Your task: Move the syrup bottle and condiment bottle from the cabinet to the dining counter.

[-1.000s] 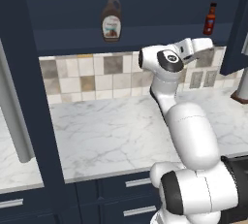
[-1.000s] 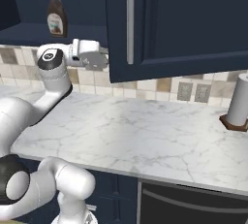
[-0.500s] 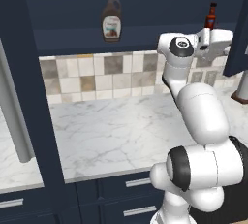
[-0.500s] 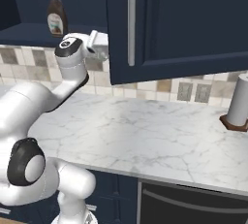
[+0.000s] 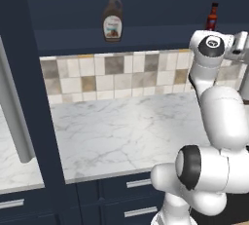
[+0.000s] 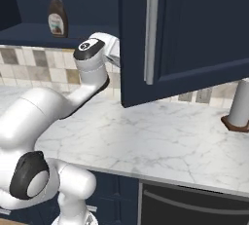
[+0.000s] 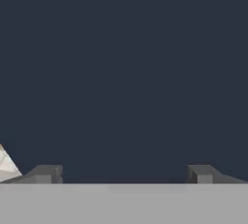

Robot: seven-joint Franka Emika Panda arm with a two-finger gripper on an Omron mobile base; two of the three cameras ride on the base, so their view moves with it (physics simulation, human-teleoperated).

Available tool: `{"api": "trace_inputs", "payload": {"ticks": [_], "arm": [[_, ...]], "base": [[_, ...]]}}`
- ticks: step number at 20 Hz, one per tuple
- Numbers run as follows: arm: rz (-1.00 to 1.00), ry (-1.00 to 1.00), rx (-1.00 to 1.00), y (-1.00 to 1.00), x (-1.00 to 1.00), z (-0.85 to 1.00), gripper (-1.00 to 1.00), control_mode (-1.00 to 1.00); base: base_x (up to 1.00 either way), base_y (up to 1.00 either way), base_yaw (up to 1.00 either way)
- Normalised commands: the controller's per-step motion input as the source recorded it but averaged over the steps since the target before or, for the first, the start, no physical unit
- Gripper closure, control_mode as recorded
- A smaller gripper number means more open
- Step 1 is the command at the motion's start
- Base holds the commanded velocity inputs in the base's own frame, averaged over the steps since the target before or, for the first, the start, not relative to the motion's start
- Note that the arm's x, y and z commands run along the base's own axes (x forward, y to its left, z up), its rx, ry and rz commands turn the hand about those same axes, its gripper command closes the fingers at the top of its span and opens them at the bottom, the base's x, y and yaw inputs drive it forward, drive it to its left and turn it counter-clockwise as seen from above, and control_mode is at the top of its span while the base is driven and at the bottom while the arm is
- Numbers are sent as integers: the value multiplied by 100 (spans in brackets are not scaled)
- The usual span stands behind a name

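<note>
Even, soft, shadowless rendered light

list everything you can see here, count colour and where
syrup bottle: 1, dark brown with pale label, upright on the cabinet shelf, left
condiment bottle: 1, red with black cap, same shelf, right
cabinet: 1, dark navy, door open with silver bar handle
tiled wall: 1, beige and grey, under the shelf
marble worktop: 1, white, grey-veined
drawers: navy, short silver handles, below worktop
paper towel roll: 1, white on brown base, far right
arm: 1, white
tool: 1, dark fingertips, open, facing navy surface
</note>
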Motion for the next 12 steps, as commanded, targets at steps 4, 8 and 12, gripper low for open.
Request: {"api": "trace_inputs", "payload": {"ticks": [4, 8, 12], "arm": [[-18, -16, 0, -100, -100, 0, -100, -100], [-14, -19, 0, -100, -100, 0, -100, -100], [-6, -24, 4, -99, -96, -1, -100, -100]], "base": [[0, 0, 0], [0, 0, 0], [0, 0, 0]]}}
